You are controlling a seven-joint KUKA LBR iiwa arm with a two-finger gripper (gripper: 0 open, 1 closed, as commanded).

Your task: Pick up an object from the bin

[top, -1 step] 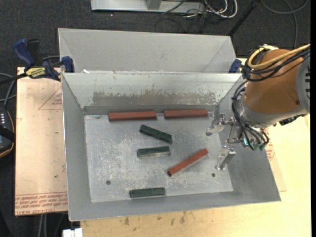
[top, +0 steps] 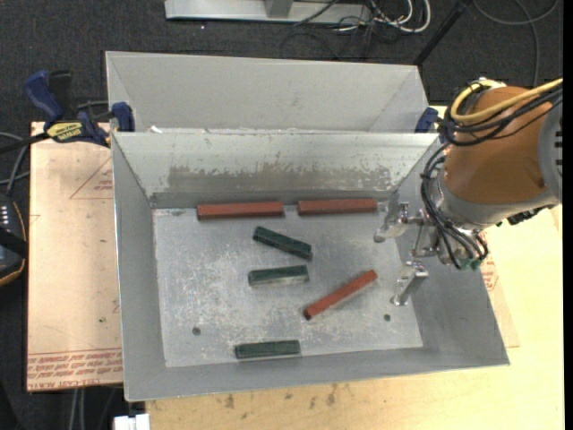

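End effector (top: 394, 265) gapes by right bin wall (top: 458, 328), near slanted red bar (top: 340, 295).

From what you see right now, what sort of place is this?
Probably a robotics lab: a robot arm reaches over a grey metal bin holding red bars and dark green bars, with cables on the dark floor behind.

In the bin (top: 134, 267), a tilted bar (top: 282, 243) is just behind the middle bar (top: 278, 276). A left bar (top: 240, 210) and right bar (top: 337, 207) lie far behind it, a slanted bar (top: 340, 295) right, a front bar (top: 267, 350) before.
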